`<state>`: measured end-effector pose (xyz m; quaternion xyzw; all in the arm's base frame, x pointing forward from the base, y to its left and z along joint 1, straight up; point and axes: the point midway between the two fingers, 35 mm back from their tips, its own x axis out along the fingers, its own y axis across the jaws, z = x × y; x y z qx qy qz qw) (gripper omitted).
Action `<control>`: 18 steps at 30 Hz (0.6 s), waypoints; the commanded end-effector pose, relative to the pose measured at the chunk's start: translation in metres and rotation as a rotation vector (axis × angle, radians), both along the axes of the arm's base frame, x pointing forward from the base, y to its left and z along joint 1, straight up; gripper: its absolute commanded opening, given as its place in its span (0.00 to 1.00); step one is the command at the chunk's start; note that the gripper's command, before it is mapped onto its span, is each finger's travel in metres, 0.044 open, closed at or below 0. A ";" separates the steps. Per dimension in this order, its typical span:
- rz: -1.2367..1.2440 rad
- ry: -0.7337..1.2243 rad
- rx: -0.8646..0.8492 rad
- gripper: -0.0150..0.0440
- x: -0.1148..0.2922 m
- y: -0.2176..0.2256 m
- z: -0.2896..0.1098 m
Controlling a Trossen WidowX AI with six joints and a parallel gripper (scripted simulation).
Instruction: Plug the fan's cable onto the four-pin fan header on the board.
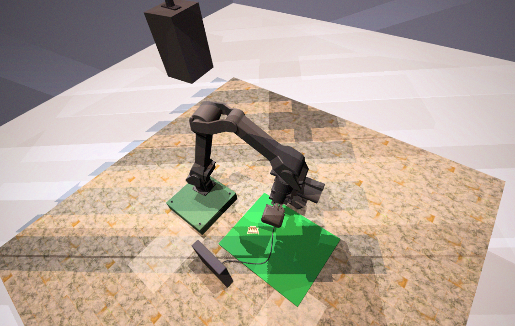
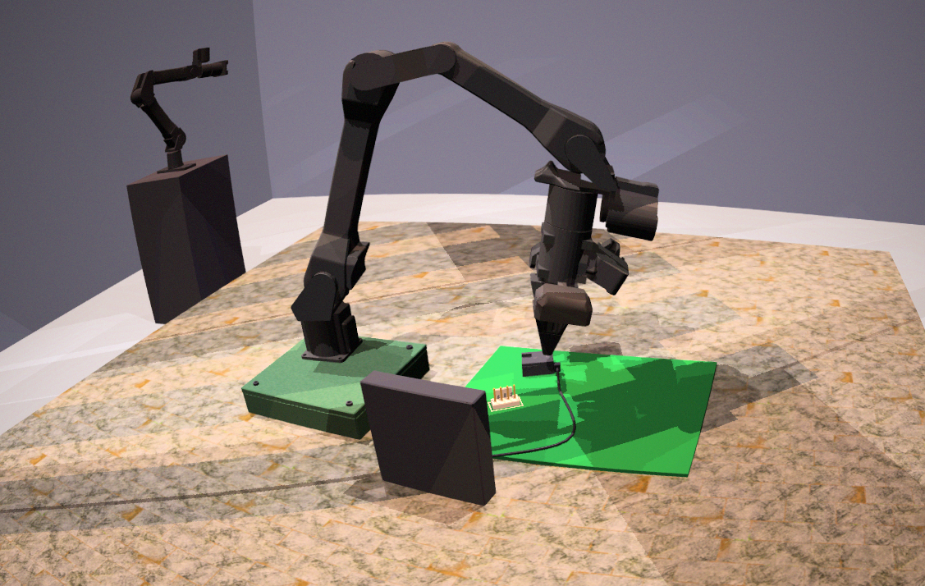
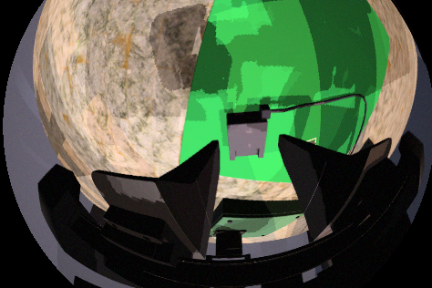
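Wrist view shows the small dark grey rectangular plug [image 3: 248, 136] lying flat on the bright green circuit board [image 3: 292, 31], framed between the two black fingers of the gripper [image 3: 248, 177], with visible gaps on both sides. The jaws stand about half apart, narrowing toward the plug but not yet pinching it; nothing is held.

From the exterior view the gripper [image 2: 548, 347] points straight down with its tips just above, or barely at, the plug [image 2: 537, 363]; contact cannot be made out. The thin black cable [image 2: 566, 425] leaves the plug, curves across the board and runs to the dark slab-shaped fan [image 2: 428, 435], which stands on edge on the mottled tan bench [image 2: 779, 473] beside the board. The cream four-pin fan header [image 2: 505, 399], pins upright, sits near the plug, between it and the fan.

By my judgement the plug is light and rigid, so it should lift easily, but its smooth small body could twist or slip if gripped off-centre. Best hold looks to be across its two long side faces, mid-body, away from the cable exit. The cable seems pliable with some slack, though it may tug the plug sideways during carrying toward the header.
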<state>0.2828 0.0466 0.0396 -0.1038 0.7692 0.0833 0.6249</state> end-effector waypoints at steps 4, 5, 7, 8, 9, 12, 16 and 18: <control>-0.003 0.010 -0.007 0.61 -0.003 -0.001 -0.015; -0.003 0.010 -0.007 0.61 -0.003 -0.001 -0.016; -0.003 0.010 -0.007 0.61 -0.003 -0.001 -0.020; -0.003 0.010 -0.007 0.61 -0.003 -0.001 -0.021; -0.003 0.010 -0.007 0.61 -0.003 -0.001 -0.023; -0.003 0.010 -0.007 0.61 -0.003 -0.001 -0.027; -0.003 0.010 -0.007 0.61 -0.003 -0.001 -0.028; -0.003 0.010 -0.007 0.61 -0.003 -0.001 -0.028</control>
